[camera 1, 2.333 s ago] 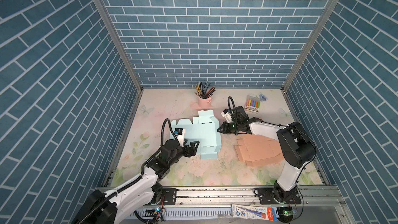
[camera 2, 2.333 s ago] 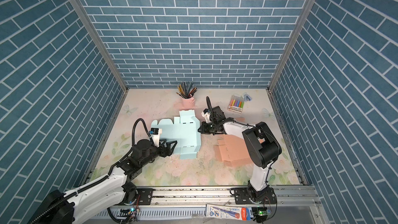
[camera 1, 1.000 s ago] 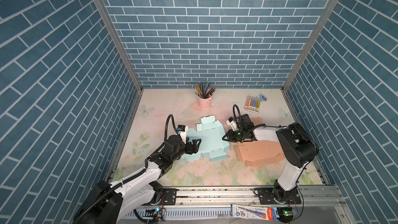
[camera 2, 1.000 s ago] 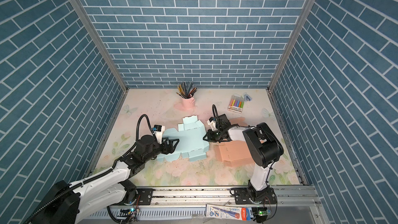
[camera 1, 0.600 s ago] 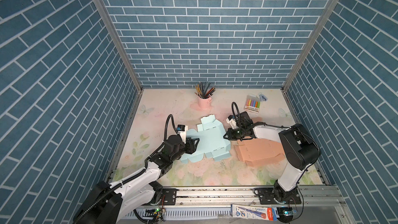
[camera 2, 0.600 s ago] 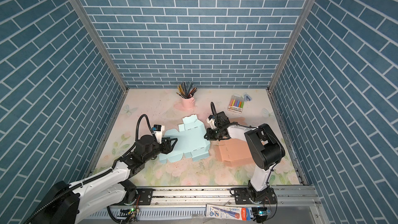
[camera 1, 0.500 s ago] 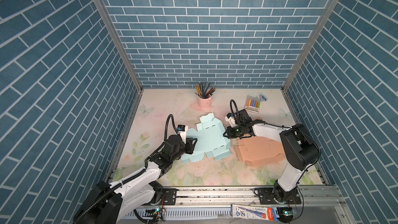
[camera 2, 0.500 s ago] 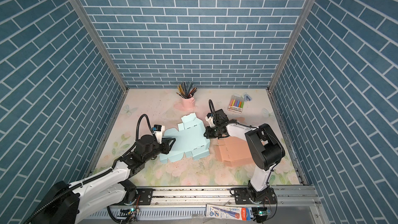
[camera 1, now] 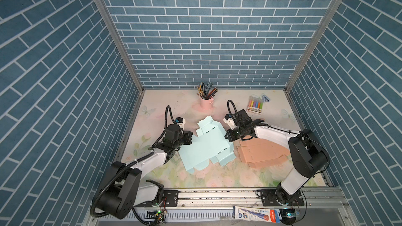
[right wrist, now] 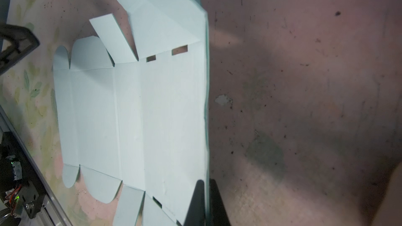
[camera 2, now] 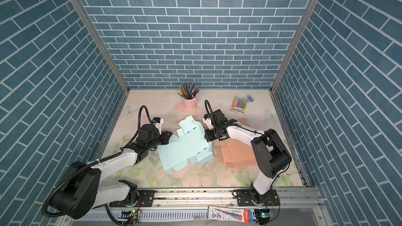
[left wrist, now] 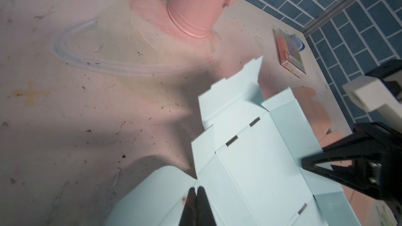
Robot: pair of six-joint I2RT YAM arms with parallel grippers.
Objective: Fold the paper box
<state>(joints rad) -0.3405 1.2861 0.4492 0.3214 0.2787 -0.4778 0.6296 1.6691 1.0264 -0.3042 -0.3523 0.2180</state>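
The paper box (camera 1: 208, 146) (camera 2: 185, 146) is a light blue cut sheet, unfolded, lying mid-table with its far flaps raised a little. My left gripper (camera 1: 189, 136) (camera 2: 168, 136) is shut at the sheet's left edge; in the left wrist view its tips (left wrist: 196, 189) meet at a notch between a rounded flap and a panel of the box (left wrist: 250, 170). My right gripper (camera 1: 227, 135) (camera 2: 206, 136) is shut on the right edge. In the right wrist view the box (right wrist: 141, 116) has that thin edge running between the right gripper's (right wrist: 205, 181) closed fingers.
A peach flattened box (camera 1: 261, 153) lies right of the blue sheet, under the right arm. A pink cup of pencils (camera 1: 206, 103) and a marker pack (camera 1: 255, 105) stand at the back. Brick walls enclose three sides; a metal rail (camera 1: 217, 194) runs along the front.
My left gripper has gone from open to shut at the sheet's left edge. The right gripper has drawn the sheet's right edge slightly rightward, and the sheet has turned on the table.
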